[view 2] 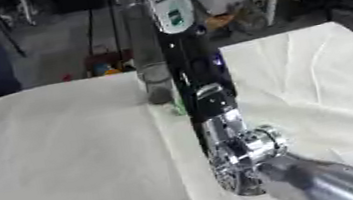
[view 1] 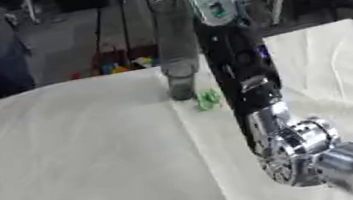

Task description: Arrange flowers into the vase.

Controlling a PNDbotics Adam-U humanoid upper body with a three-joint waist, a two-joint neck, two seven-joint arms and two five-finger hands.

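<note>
A tall clear glass vase [view 1: 180,73] stands upright near the far edge of the white-clothed table [view 1: 75,163]. A small green leafy piece [view 1: 208,100] lies on the cloth just right of the vase's base; in the right eye view my arm mostly hides it. My right arm [view 1: 244,86] comes in from the lower right, passes right of the vase and runs up out of the top of the views. Its hand lies beyond the top edge, so I cannot see what it holds. My left hand shows in neither view.
The cloth is creased, with a fold line [view 1: 200,143] running toward me from the vase. Beyond the table's far edge are a floor, small coloured items [view 1: 126,65] and stands. My silver elbow joint [view 1: 299,151] fills the lower right.
</note>
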